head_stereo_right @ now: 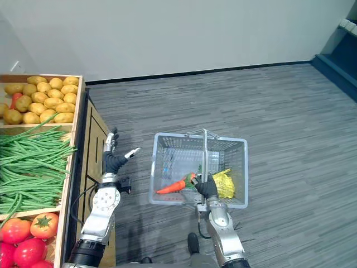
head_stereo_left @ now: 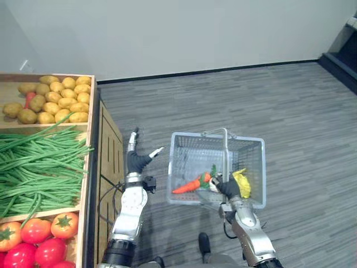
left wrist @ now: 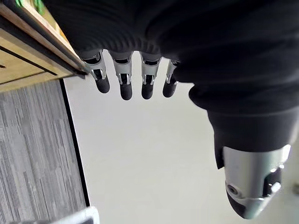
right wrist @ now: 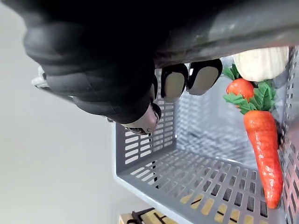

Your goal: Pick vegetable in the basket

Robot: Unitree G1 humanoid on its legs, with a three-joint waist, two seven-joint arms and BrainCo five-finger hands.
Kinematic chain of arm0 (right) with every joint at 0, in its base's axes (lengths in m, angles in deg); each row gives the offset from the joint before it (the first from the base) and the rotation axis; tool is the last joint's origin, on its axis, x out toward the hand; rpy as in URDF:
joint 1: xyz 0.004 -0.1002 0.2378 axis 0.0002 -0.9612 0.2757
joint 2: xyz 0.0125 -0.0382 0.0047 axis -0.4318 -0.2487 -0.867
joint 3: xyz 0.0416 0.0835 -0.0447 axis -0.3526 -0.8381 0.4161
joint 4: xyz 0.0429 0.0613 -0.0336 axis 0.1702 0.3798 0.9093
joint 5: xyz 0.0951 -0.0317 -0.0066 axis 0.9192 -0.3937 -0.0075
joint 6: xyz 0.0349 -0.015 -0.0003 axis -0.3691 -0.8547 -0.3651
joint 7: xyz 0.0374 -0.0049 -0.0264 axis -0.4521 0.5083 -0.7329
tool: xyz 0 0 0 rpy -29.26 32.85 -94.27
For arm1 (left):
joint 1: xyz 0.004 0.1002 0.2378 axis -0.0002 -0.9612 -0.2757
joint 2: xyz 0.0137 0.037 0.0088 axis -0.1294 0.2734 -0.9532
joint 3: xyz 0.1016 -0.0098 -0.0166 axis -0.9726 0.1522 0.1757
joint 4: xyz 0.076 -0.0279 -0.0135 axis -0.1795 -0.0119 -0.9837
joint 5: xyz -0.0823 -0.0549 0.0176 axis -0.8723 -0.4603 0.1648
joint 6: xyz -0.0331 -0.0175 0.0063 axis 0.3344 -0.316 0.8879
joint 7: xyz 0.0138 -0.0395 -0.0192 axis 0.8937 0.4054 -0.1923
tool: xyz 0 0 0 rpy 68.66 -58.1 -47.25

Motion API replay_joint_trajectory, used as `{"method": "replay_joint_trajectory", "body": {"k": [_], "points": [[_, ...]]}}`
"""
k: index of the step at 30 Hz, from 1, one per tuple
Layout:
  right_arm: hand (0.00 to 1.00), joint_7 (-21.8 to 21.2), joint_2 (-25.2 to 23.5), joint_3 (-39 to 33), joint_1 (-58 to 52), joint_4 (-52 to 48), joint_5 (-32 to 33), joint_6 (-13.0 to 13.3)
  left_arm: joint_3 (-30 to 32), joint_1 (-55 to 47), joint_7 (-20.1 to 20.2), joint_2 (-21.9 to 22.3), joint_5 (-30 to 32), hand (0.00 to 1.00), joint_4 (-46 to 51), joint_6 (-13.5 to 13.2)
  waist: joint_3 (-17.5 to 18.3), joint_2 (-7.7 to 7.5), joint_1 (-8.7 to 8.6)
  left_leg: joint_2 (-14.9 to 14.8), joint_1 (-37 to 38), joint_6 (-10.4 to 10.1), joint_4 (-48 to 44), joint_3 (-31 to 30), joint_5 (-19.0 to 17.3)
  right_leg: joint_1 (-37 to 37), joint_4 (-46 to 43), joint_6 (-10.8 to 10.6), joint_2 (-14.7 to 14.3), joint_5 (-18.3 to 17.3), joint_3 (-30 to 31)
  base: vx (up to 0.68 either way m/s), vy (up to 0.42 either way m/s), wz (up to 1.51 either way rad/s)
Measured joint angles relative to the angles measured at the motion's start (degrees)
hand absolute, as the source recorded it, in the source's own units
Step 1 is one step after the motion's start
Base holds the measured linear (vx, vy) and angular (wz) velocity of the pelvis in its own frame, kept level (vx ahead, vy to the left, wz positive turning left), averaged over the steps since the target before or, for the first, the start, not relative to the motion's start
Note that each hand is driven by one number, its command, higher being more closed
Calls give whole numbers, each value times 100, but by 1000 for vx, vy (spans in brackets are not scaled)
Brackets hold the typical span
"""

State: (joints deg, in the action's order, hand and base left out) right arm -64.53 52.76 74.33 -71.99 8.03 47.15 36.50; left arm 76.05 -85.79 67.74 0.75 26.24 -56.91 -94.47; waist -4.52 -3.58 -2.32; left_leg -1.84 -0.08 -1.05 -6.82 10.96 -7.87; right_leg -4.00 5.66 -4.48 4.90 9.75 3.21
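A grey plastic basket (head_stereo_left: 254,146) hangs over the carpet in front of me. My right hand (head_stereo_left: 229,187) is shut on its handle (right wrist: 243,28) at the near side. Inside lies an orange carrot (head_stereo_left: 188,185) with a green top, seen up close as the carrot (right wrist: 264,142) in the right wrist view. Beside it are a yellow vegetable (head_stereo_left: 242,182), a small red one (right wrist: 240,87) and a white one (right wrist: 261,63). My left hand (head_stereo_left: 136,161) is open and raised beside the wooden stand, with straight fingers (left wrist: 124,79) holding nothing.
The wooden produce stand (head_stereo_left: 109,145) runs along my left. It holds potatoes (head_stereo_left: 53,100) at the far end, green beans (head_stereo_left: 39,164) in the middle and tomatoes (head_stereo_left: 33,237) nearest me. Grey carpet (head_stereo_left: 251,95) stretches to a white wall.
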Motion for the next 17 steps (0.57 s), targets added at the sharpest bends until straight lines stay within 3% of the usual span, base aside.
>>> {"method": "replay_joint_trajectory", "body": {"k": [5, 11, 17], "points": [[100, -37, 165, -515, -140, 384, -57, 30, 375, -324, 272, -313, -54, 0, -708, 1, 19, 36, 17, 70, -7, 8, 66, -138, 59, 32, 0, 3, 65, -24, -151, -41, 8, 17], [100, -146, 223, -879, -304, 1062, -262, 33, 549, -589, 622, -314, -56, 0, -1483, 13, 76, 138, 33, 90, 2, 7, 143, -308, 109, 95, 1, 10, 100, -91, -354, -14, -7, 15], [100, -129, 221, -1019, -437, 1397, -327, 34, 692, -700, 806, -301, -52, 0, -1941, 24, 77, 139, 35, 92, 180, -6, 300, -397, 185, 236, 1, 7, 101, -146, -501, 5, -14, 8]]}}
